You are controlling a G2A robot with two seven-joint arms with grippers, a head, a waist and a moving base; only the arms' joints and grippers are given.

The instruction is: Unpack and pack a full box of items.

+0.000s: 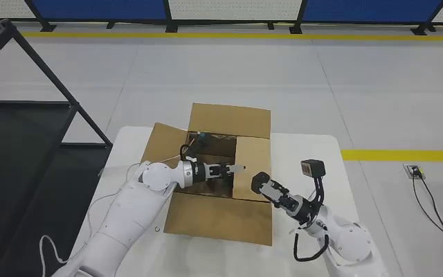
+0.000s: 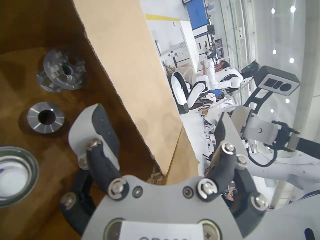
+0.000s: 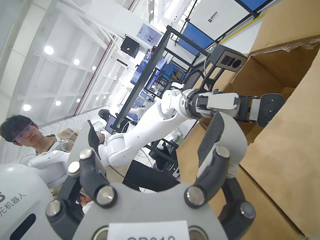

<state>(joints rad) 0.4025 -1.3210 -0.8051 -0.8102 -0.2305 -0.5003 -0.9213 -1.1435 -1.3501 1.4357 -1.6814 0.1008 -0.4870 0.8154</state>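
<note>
The left gripper [image 2: 160, 123] has its two grey-padded white fingers [image 2: 100, 126] spread wide apart with nothing between them. One finger hangs over the inside of the open brown cardboard box [image 1: 214, 218]. The other lies beyond the edge of the box's inward-folded right-hand flap [image 1: 252, 166], and contact with the flap cannot be determined. On the box floor near that gripper lie three metal items: a toothed grey metal hub with a centre bore [image 2: 60, 69], a short silver metal bushing with a dark centre hole [image 2: 45, 118], and a round shallow metal tin with a pale interior [image 2: 15, 173]. The bushing lies between the hub and the tin, and all three are apart from each other and from the fingers. The left arm comes in over the box's left flap. The right gripper [image 3: 153, 126] also has its fingers [image 3: 217, 138] released and wide apart, gripping nothing. It sits just outside the right-hand flap, near the box's front right corner, pointing toward the box and the left gripper. The box stands with all flaps but the right-hand one open on the white rectangular table [image 1: 304, 149].
</note>
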